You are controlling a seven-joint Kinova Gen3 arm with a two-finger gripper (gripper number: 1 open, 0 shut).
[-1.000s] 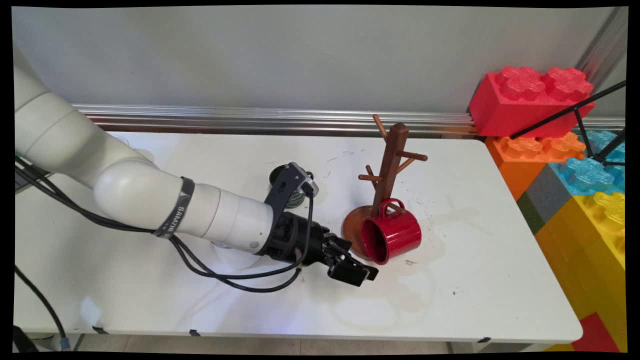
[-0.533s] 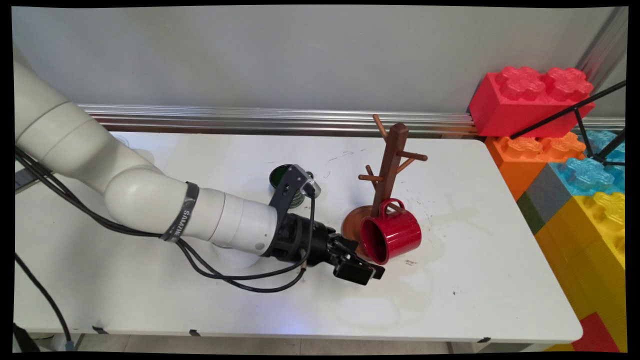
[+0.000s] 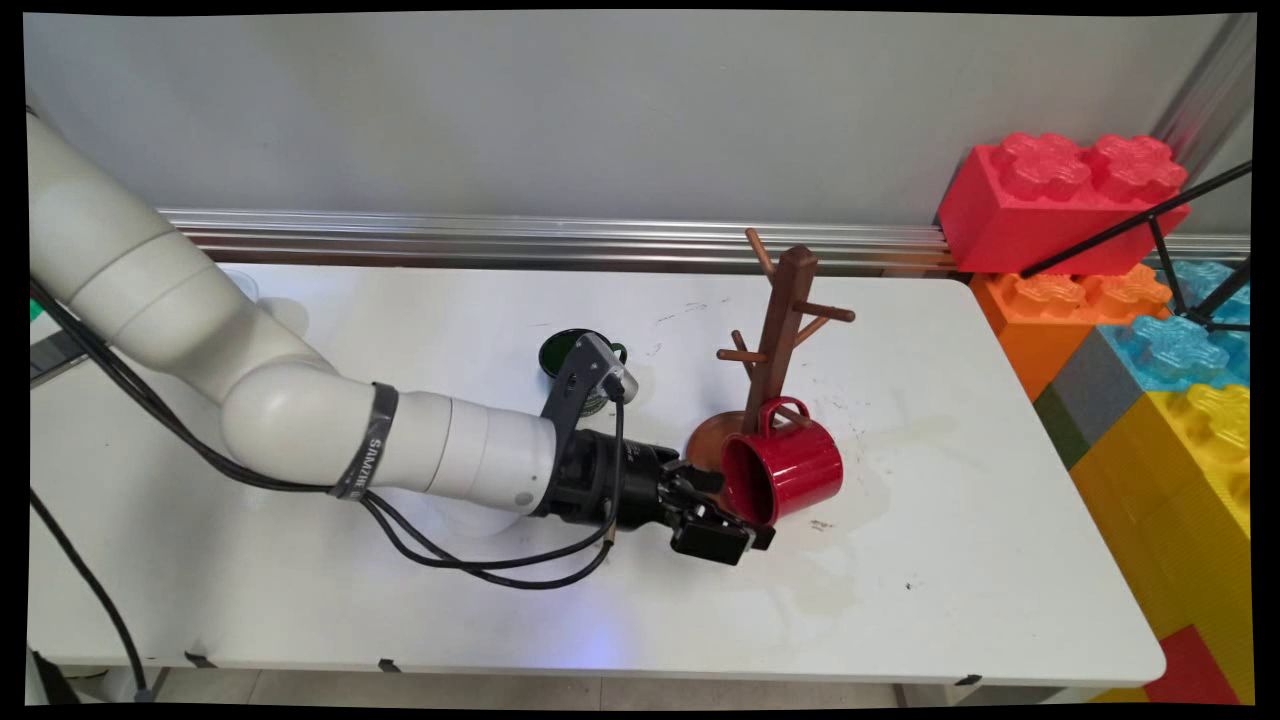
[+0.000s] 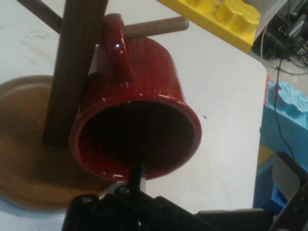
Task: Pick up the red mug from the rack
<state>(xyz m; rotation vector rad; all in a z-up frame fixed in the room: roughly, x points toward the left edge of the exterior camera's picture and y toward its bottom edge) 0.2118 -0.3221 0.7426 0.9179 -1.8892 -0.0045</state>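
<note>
I have the gripper [image 3: 745, 528] low over the white table [image 3: 950, 560], reaching in from the left, level with the mouth of a red mug [image 3: 785, 470]. The mug hangs on its side, its open mouth turned toward the gripper and its handle up, from a low peg of the wooden mug tree [image 3: 775, 340]. The tree stands upright on its round base [image 3: 705, 450], and the mug hangs above and beside that base.

In the hand view one finger [image 4: 136, 174] runs up into the mug's mouth [image 4: 137, 139], just past the lower rim; the other finger [image 4: 288, 180] shows at the right edge, outside the mug [image 4: 144, 91] and clear of its wall. So the jaws stand wide, with the near side of the rim between them, and I see no squeeze on it. Whether the inner finger touches the rim I cannot tell.

The mug's handle [image 4: 118, 45] is hooked over one of the tree's pegs.

A dark green cup [image 3: 575, 355] stands behind the wrist, mostly hidden by the camera bracket. Large toy bricks [image 3: 1100, 250] are stacked past the table's right end.
</note>
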